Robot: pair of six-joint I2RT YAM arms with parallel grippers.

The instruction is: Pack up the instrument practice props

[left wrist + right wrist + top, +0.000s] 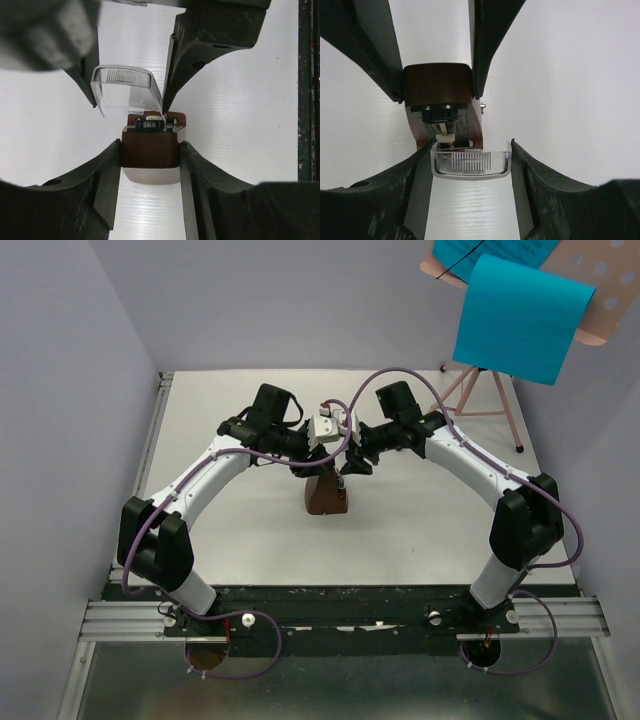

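The dark-brown wedge-shaped metronome block [327, 497] stands on the white table at the centre. My left gripper [308, 462] is shut on the block's sides; in the left wrist view its fingers [112, 170] clamp the block [150, 150]. My right gripper [352, 462] is shut on the metronome's clear plastic cover [471, 163], held against the block's open front [445, 125]. The cover also shows in the left wrist view [125, 87]. The pink perforated music stand [605, 280] stands at the far right corner on thin tripod legs [490, 400], with the bright blue paper sheet [520, 315] on it.
Grey walls close in the table on the left, back and right. The stand's legs reach onto the table's far right corner. A metal rail [340, 620] with both arm bases runs along the near edge.
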